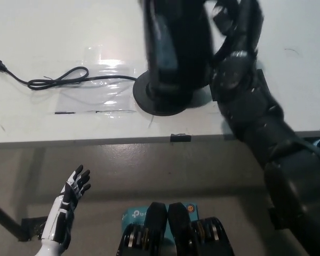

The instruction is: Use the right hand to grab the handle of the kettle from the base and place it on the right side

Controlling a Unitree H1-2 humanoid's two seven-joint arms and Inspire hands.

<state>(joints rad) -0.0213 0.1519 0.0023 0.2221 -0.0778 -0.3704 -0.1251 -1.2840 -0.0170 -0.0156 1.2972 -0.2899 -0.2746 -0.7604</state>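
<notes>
Kettle (177, 48) held up off the base (162, 98), top cut off by the upper edge of the view. Right hand (239, 24) closed round the handle at the kettle's right side. Base sits alone near the table's (53, 48) front edge, cord (58, 81) trailing off to the left. Left hand (69, 205) idle below the front edge, fingers spread, holding nothing. Risks, as judged: body swinging on the handle and tipping; setting down too near the front edge; catching the base on the way right.
</notes>
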